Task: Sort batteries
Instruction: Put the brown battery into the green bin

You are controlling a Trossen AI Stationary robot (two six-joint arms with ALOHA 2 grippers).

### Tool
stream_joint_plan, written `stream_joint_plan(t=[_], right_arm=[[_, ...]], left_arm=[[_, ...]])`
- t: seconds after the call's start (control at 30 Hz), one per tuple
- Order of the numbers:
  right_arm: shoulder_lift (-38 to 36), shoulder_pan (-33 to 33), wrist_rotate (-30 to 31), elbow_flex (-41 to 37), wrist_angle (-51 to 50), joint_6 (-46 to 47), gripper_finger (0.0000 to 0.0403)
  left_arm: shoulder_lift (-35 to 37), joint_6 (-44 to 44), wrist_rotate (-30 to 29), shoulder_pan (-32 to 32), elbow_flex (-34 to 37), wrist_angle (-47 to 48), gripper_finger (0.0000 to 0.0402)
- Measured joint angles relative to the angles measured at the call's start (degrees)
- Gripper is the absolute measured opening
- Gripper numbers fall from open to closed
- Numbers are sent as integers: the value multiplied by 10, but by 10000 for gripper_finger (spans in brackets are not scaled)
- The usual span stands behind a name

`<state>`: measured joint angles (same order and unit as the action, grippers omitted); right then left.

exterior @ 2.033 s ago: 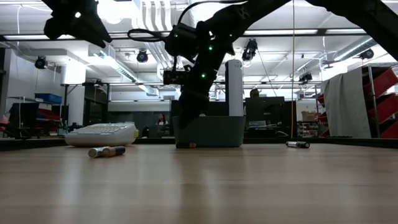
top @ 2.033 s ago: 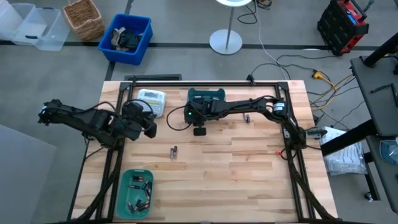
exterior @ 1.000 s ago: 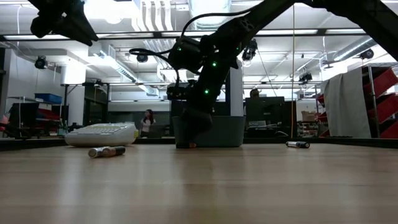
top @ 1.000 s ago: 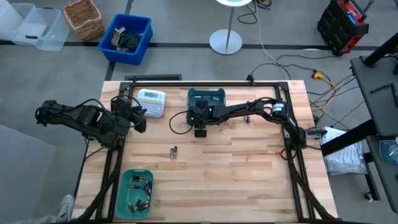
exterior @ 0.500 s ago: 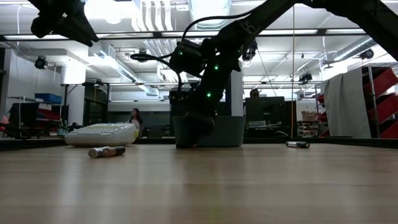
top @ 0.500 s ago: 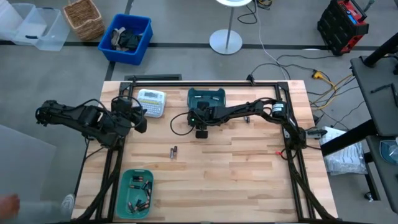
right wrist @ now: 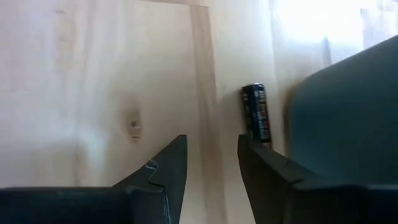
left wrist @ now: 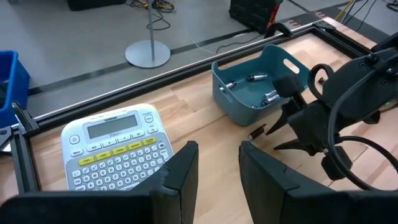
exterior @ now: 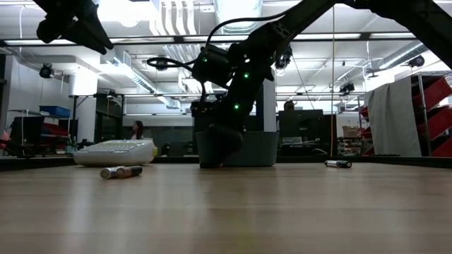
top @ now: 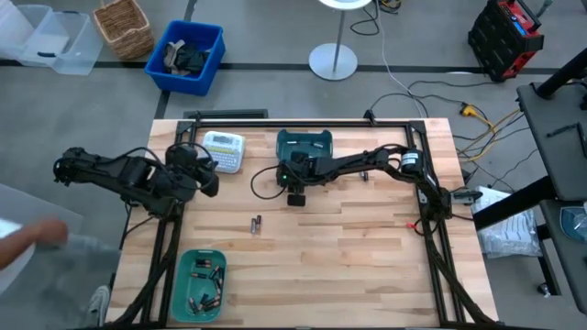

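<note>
Your right gripper (top: 295,197) hangs low at the near edge of the teal bin (top: 304,144), jaws parted and empty, with a dark battery (right wrist: 256,120) lying on the wood just beside that bin's wall. Your left gripper (left wrist: 214,168) waits at nine o'clock of the table, jaws narrowly apart, near the white label-maker (top: 223,149); two more batteries (top: 257,223) lie mid-table.

In the low view the right arm (exterior: 233,106) hid part of the teal bin (exterior: 247,148), and a battery (exterior: 219,164) at its foot showed only as a tiny orange speck. At the lower left of the high view a blurred person (top: 27,243) was cut off by the edge. In the right wrist view the bin's wall (right wrist: 348,118) was cut off at the right edge.
</note>
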<state>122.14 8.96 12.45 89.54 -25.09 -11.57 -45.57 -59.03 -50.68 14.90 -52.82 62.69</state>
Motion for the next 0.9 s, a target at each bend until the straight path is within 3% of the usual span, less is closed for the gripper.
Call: stream_joint_plan(t=[0.3, 0.47, 0.9], right_arm=[[-8, -10, 14, 11, 8, 5, 135], [-7, -10, 64, 11, 11, 5, 149], [17, -16, 67, 12, 13, -3, 155]], left_arm=[[-8, -1, 0, 0, 0, -1, 96], [-10, -2, 0, 0, 0, -1, 96], [-10, -2, 0, 0, 0, -1, 96]])
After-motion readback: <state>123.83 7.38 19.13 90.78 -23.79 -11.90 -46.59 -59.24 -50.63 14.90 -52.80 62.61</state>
